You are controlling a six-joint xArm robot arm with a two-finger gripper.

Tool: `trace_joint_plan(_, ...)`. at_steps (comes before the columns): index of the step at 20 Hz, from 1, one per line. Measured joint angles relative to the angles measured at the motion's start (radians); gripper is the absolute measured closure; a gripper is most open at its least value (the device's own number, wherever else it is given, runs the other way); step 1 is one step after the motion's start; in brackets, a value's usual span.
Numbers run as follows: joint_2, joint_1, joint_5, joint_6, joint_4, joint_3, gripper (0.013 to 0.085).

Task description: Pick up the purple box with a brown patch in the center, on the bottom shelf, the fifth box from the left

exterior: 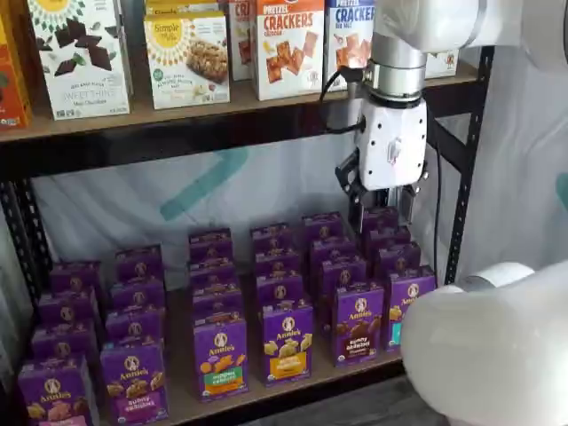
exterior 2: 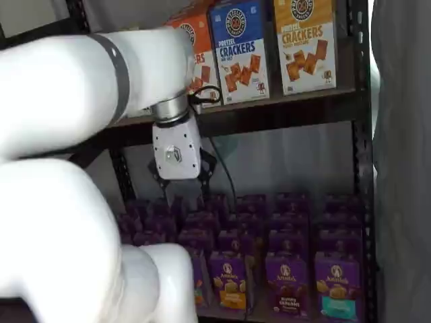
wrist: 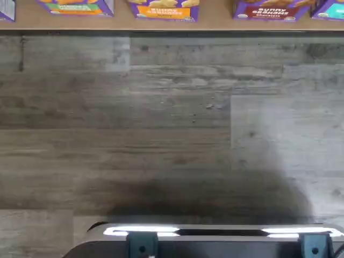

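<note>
Grey plank floor [wrist: 172, 118] fills my wrist view, with a dark metal rack behind in both shelf views. On the bottom shelf [exterior: 293, 377], front row, stands the purple box [exterior: 358, 322], brown patch at centre, beside a teal-patched one. I judge it light, stiff card, a bit slick; best pinched across its narrow sides near the top. My gripper [exterior: 383, 206] hangs above the rows; my fingers are apart.
</note>
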Motion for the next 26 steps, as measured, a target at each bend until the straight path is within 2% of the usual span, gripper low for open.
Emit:
trace_joint_plan(2,-0.003,-0.015,-0.004,-0.018,0.027,0.003,0.0130)
trace_joint_plan(4,-0.003,-0.018,-0.009,-0.022,0.032,0.004,0.0130)
trace_joint_plan(11,0.024,-0.005,-0.049,-0.005,-0.006,0.015,0.0130)
trace_joint_plan(13,0.036,-0.007,-0.075,-0.006,-0.014,0.025,0.0130)
trace_joint_plan(20,0.122,-0.041,-0.187,-0.046,0.004,0.059,0.0130)
trace_joint_plan(26,0.222,-0.079,-0.314,-0.093,0.015,0.087,0.0130)
